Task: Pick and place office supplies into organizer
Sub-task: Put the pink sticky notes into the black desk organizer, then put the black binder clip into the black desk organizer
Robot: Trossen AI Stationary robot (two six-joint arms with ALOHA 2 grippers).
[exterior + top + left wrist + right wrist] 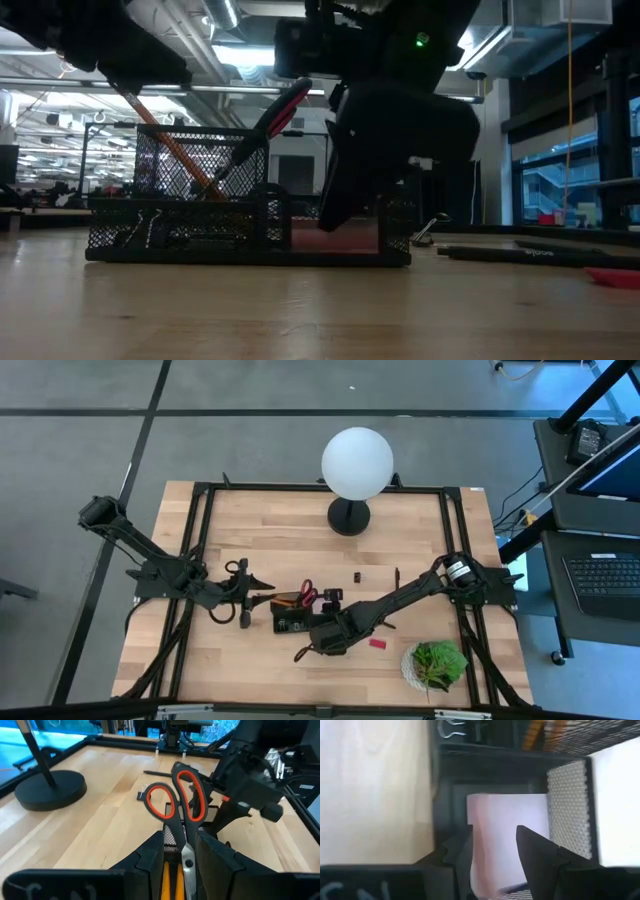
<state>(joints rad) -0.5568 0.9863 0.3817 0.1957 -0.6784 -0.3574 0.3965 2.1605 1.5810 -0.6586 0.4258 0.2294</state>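
The black mesh organizer (290,622) (250,245) stands near the table's front middle. Red-handled scissors (175,800) (285,105) and two orange pencils (170,880) (170,145) stand slanted in its tall cup. My left gripper (262,592) (179,840) is open at the cup's left side, its fingers on either side of the pencils' upper ends. The pink sticky-note pad (500,820) lies flat in a low compartment. My right gripper (322,640) (494,832) is open, pointing down into that compartment just over the pad. A clip (450,727) lies in another compartment. My left gripper has the pencils' upper ends (171,870) between its fingers; I cannot tell whether it touches them. My right gripper's fingers (540,855) stand over the pad, which is wider than their gap; I cannot tell whether they touch it.
A black pen (397,577) (530,255), a small black clip (357,576) and the red eraser (377,643) (615,277) lie loose to the organizer's right. The lamp's globe (357,462) and round base (349,517) stand at the far middle. The potted plant (437,663) is at the front right.
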